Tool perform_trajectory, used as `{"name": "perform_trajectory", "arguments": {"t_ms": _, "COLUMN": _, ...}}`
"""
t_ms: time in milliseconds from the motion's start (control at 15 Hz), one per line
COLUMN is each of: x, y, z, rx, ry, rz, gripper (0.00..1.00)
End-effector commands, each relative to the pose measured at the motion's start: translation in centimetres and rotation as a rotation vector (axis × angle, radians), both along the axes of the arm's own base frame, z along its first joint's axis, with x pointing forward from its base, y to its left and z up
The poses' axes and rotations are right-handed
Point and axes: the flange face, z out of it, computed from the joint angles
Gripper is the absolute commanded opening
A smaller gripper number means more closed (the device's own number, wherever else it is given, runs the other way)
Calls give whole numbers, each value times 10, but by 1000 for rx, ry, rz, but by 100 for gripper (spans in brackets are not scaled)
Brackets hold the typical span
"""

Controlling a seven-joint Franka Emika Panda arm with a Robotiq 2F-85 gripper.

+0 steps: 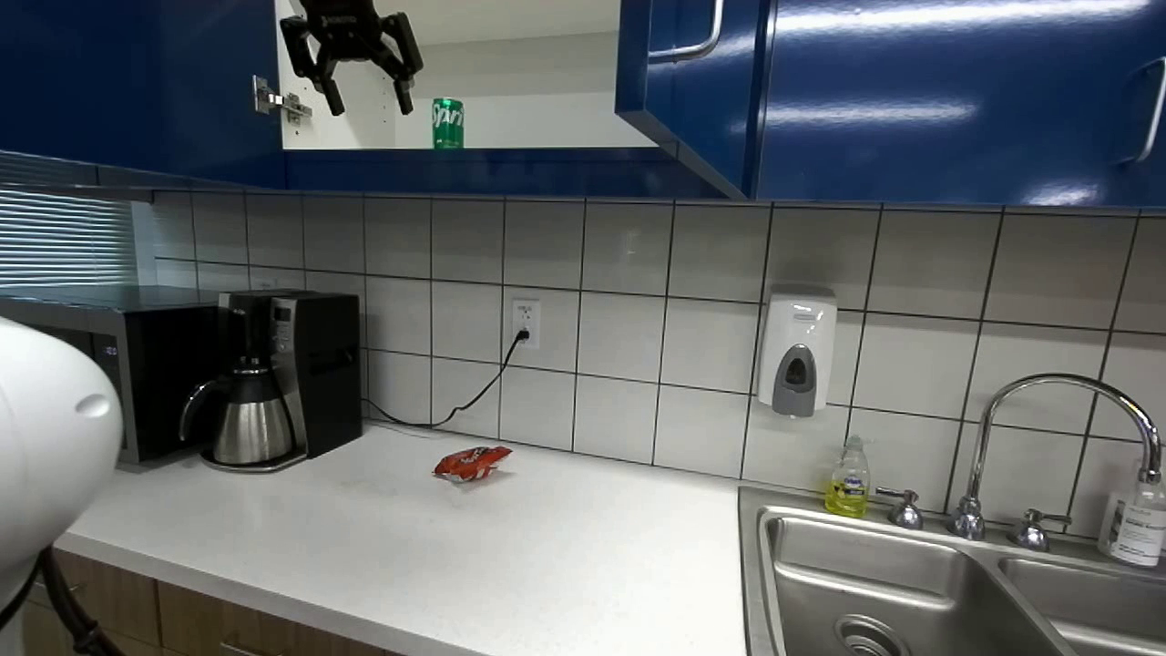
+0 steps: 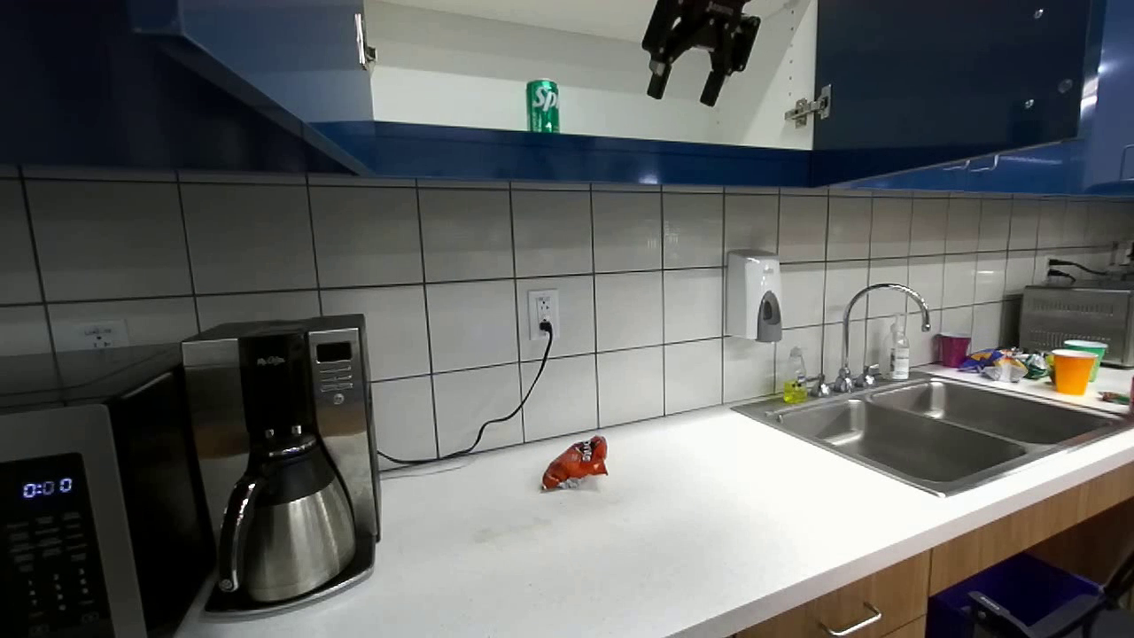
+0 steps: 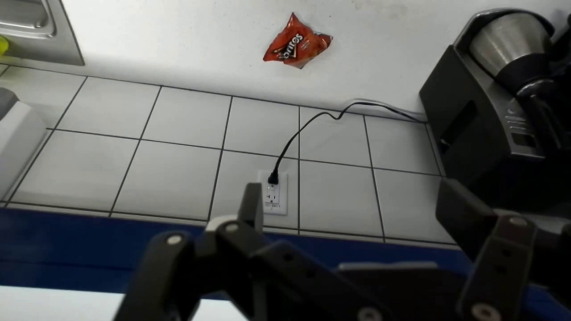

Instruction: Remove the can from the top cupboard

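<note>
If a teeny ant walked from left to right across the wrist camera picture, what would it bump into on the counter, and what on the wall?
On the counter: sink, red chip bag, coffee maker. On the wall: soap dispenser, cut off by the picture's edge, then outlet.

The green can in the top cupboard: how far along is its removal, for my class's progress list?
Done: the top cupboard stands open, with the can in plain sight. In hand: likely the approach; the gripper hangs open, apart from the can in both exterior views. Left: grasping the can, which is upright inside, and taking it out.
</note>
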Motion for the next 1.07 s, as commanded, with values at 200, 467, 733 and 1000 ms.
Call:
{"name": "perform_trajectory", "arguments": {"t_ms": 200, "x": 51, "y": 4, "z": 29, "rx": -3, "ry": -18, "rz": -62, "gripper": 100}}
{"name": "perform_trajectory", "arguments": {"t_ms": 467, "x": 75, "y": 7, "z": 47, "rx": 0, "ry": -37, "rz": -83, "gripper": 100}}
{"name": "perform_trajectory", "arguments": {"t_ms": 733, "x": 99, "y": 13, "z": 60, "rx": 4, "ry": -54, "rz": -98, "gripper": 100}}
{"name": "perform_trajectory", "arguments": {"t_ms": 1000, "x": 123, "y": 23, "z": 66, "rx": 0, "ry": -67, "rz": -112, "gripper": 100}}
